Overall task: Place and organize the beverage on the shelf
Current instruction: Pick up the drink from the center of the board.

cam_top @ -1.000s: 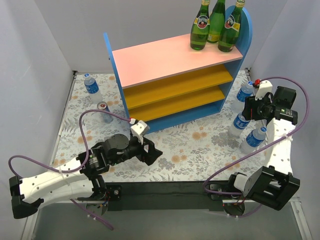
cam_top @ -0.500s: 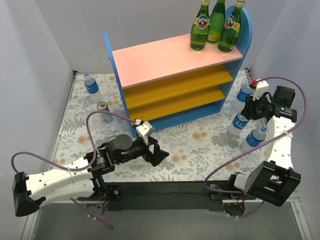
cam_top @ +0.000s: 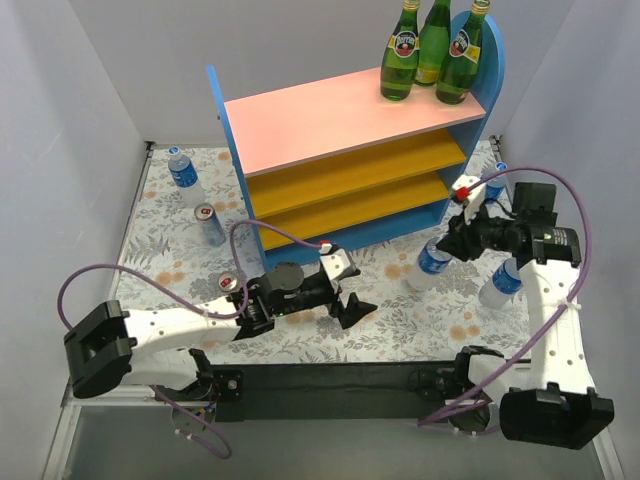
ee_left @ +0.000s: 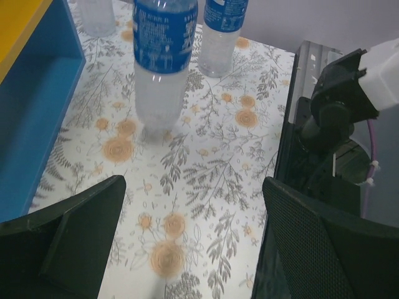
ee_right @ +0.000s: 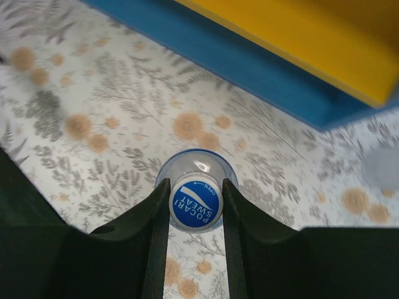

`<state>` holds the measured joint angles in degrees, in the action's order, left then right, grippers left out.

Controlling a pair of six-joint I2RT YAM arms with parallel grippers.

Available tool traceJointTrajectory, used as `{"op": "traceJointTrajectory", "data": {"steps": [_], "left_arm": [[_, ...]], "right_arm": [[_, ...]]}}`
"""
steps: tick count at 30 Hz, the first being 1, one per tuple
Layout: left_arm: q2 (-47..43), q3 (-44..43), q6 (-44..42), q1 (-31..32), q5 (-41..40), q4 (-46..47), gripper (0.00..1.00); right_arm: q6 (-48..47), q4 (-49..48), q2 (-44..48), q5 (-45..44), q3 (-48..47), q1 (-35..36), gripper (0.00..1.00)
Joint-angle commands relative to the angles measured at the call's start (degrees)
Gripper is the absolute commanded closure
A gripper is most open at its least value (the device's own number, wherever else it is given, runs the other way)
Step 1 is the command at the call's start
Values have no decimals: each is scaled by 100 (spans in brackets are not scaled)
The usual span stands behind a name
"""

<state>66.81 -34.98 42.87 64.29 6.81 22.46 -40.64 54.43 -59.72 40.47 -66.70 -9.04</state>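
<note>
Well, at the far left a plastic bottle (cam_top: 184,172) stands on the floral mat (cam_top: 170,250), with a can (cam_top: 208,223) upright just nearer than it and a second can (cam_top: 230,283) close against my left arm. My left claw (cam_top: 357,312) hangs well above the mat in front of the shelf (cam_top: 340,115), spread wide, with nothing between its fingers (ee_left: 68,243). The shelf fills the far middle, and three green bottles (cam_top: 435,45) stand together at the right end of its pink top board; both orange boards below are bare. Just off the shelf's near right corner, my right claw (ee_right: 196,187) is pressed onto a clear bottle (cam_top: 430,262), pinching it at the neck under the blue cap (ee_right: 196,204). That bottle leans, with its base toward the left. Whether the base touches the mat I cannot tell. Right of it another bottle (cam_top: 500,282) stands near my right arm, and a last bottle (ee_left: 95,15) stands farther back beside the shelf's right panel.
</note>
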Motion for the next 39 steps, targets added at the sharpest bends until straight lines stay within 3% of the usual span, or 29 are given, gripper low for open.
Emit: {"op": "traceJointTrajectory", "data": {"steps": [1, 9, 27, 39], "left_arm": [[560, -439, -394, -13, 260, 873, 9], [1440, -887, -508, -40, 75, 1393, 9], [2548, -1749, -455, -48, 708, 1252, 10], [2610, -2048, -306, -48, 541, 1253, 25]], "right_arm": [[-58, 24, 391, 664, -63, 972, 99], [-487, 278, 295, 1270, -299, 1817, 99], [-735, 498, -13, 1552, -599, 2152, 99], [-638, 445, -30, 1297, -423, 2196, 99]]}}
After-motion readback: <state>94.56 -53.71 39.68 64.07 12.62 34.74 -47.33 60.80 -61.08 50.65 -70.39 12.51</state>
